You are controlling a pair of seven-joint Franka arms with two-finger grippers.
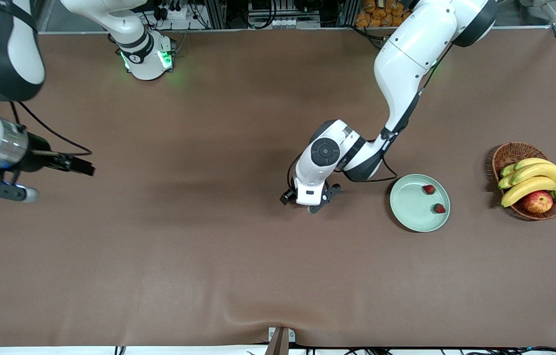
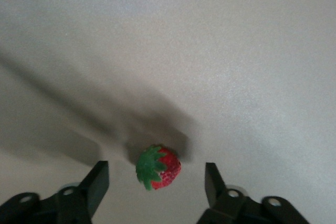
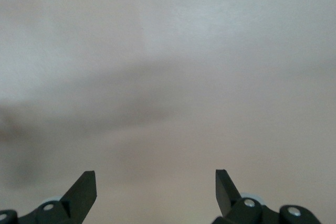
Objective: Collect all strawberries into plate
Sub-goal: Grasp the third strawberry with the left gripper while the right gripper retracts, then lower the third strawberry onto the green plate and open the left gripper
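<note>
Two strawberries [image 1: 429, 189] [image 1: 438, 208] lie in the pale green plate [image 1: 408, 212], toward the left arm's end of the table. A third strawberry [image 2: 158, 167] lies on the brown table between the fingertips of my left gripper [image 2: 156, 174], which is open around it without touching. In the front view the left gripper [image 1: 308, 203] is low over the table beside the plate, and its hand hides that berry. My right gripper [image 1: 83, 166] is drawing back quickly, open and empty, over bare table at the right arm's end; its wrist view [image 3: 156, 182] shows only tabletop.
A brown wicker basket [image 1: 507, 153] with bananas [image 1: 529, 180] and a red-yellow apple [image 1: 538, 201] stands beside the plate, closer to the left arm's end of the table. A cable loops from the left wrist [image 1: 381, 177] near the plate's rim.
</note>
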